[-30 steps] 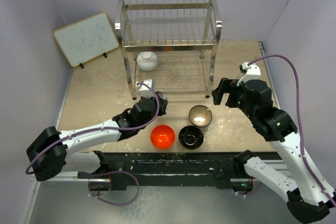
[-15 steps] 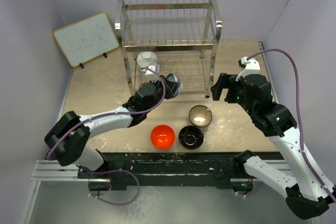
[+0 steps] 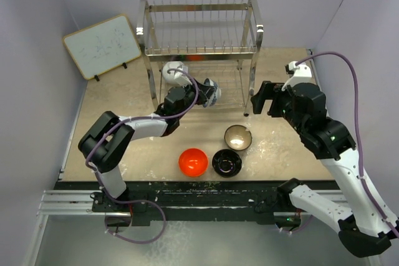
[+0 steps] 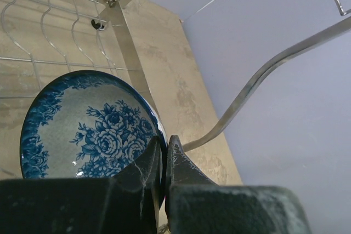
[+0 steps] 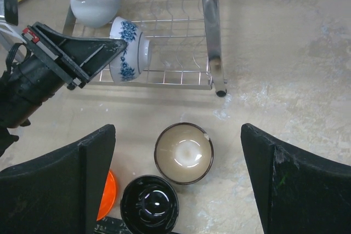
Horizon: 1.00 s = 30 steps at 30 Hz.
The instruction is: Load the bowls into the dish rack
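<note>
- Blue-and-white bowl (image 3: pixel 209 93) has just reached the bottom shelf of the dish rack (image 3: pixel 199 8) (not let go yet).
- Left claw (image 4: pixel 163 145) pinches its rim; right claw (image 3: pixel 264 109) gapes wide, empty.

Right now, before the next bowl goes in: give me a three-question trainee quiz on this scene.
1. True or false: the white bowl lies on the lower shelf of the dish rack.
2. What does the left end effector grip? A white bowl, B blue-and-white bowl, C nothing.
3. How many bowls sit on the table outside the rack?
Key: 1 true. 2 B. 3 three: orange-red bowl, black bowl, tan bowl.
</note>
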Tool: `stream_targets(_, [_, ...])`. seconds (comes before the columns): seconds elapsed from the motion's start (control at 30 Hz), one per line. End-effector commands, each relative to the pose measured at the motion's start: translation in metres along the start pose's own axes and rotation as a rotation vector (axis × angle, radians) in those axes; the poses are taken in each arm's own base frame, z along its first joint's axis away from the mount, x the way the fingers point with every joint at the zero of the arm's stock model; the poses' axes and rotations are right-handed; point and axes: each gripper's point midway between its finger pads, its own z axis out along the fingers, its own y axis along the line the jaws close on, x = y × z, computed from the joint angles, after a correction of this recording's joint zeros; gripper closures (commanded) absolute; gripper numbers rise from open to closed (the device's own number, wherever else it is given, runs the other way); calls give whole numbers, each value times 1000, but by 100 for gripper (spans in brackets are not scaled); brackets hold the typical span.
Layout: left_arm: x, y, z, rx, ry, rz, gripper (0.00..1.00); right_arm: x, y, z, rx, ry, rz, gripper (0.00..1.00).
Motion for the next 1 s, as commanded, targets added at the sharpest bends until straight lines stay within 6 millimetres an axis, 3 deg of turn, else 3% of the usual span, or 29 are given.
stream_targets(0.0, [-49,-67,12,249,-125,-74,100,-21,-3,-1,27,-64,-7,3])
stream_targets(0.5, [-60,-65,66,349,-109,-203,100,-29,0,-2,22,-65,-16,2])
stream_targets(0.97, [-49,-52,115,375,-71,-264,100,-31,-7,-3,53,-64,-42,2])
